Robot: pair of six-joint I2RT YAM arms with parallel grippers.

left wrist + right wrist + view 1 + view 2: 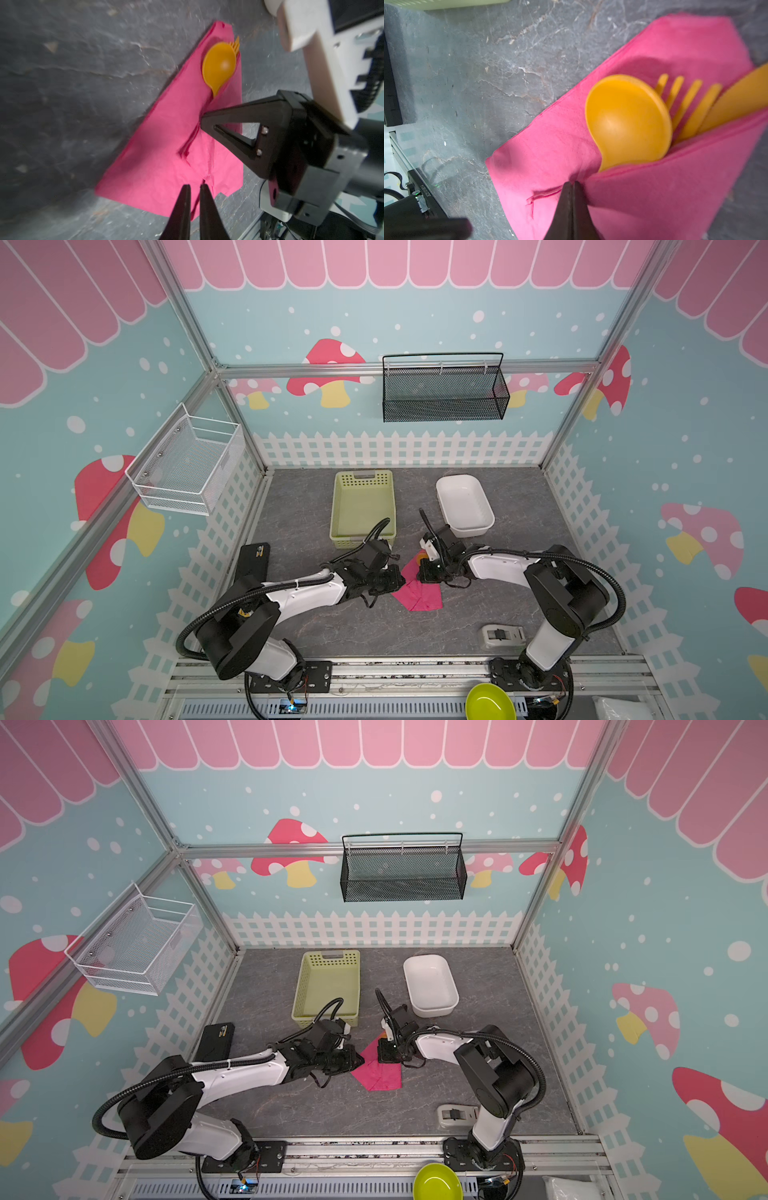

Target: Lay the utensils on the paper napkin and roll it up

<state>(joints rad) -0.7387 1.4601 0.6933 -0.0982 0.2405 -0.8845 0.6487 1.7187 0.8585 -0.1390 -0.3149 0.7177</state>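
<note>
The magenta paper napkin lies on the grey table, between my two grippers in both top views. One flap is folded over the handles of the orange utensils. The spoon, the fork and the knife stick out of the fold side by side. My right gripper is shut, its tips pressing on the napkin at the fold just below the spoon's neck. My left gripper stands open by a narrow gap at the napkin's near corner, with no paper in the gap.
A pale green basket and a white tub stand behind the napkin. A black box lies at the left wall, a grey device at the front right. A lime bowl sits off the table's front edge.
</note>
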